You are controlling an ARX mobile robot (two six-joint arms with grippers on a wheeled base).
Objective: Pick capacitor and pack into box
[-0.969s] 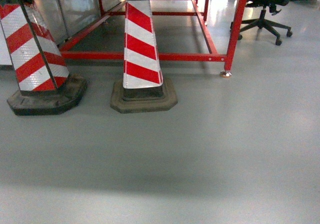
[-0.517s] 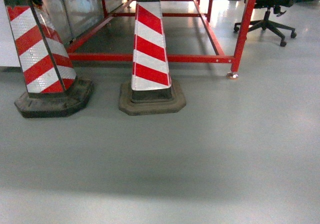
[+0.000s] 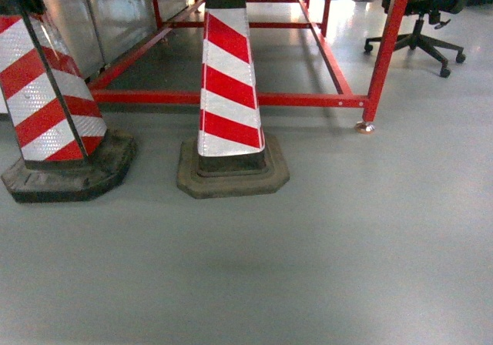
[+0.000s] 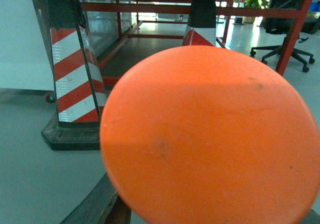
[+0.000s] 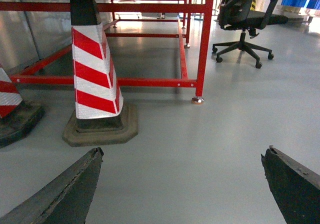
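Searching for the box, I see only cones (image 3: 229, 91) ahead of my wide-open, empty right gripper (image 5: 182, 184); my left gripper holds an orange disc.

The head camera slants down at the grey floor (image 3: 308, 268), with two striped cones (image 3: 229, 91) at 11 and 12 o'clock before a red frame (image 3: 381, 60). The left wrist camera sits low, nearly blocked by an orange disc (image 4: 210, 134). The right wrist camera looks level along the floor, sharing cone, frame and office chair (image 5: 245, 19).
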